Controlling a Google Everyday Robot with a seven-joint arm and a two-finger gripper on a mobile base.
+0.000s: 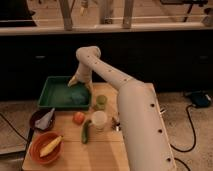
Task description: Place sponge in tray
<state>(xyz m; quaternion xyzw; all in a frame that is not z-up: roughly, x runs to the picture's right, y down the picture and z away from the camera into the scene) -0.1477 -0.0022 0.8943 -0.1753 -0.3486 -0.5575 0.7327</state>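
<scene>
The dark green tray (50,85) sits at the back left of the wooden table. My arm reaches from the right, over the table, and bends down over the tray's right half. My gripper (75,81) hangs just above the tray floor near its far right corner. A slightly lighter blue-green patch on the tray floor right below the gripper looks like the sponge (76,94). I cannot tell whether the gripper touches it.
An orange bowl (35,154) holding a yellow item stands at the front left, with a dark round pan (35,120) behind it. A red tomato (78,117), a green cucumber (86,131), a white cup (99,120) and a small green cup (101,101) stand beside the tray.
</scene>
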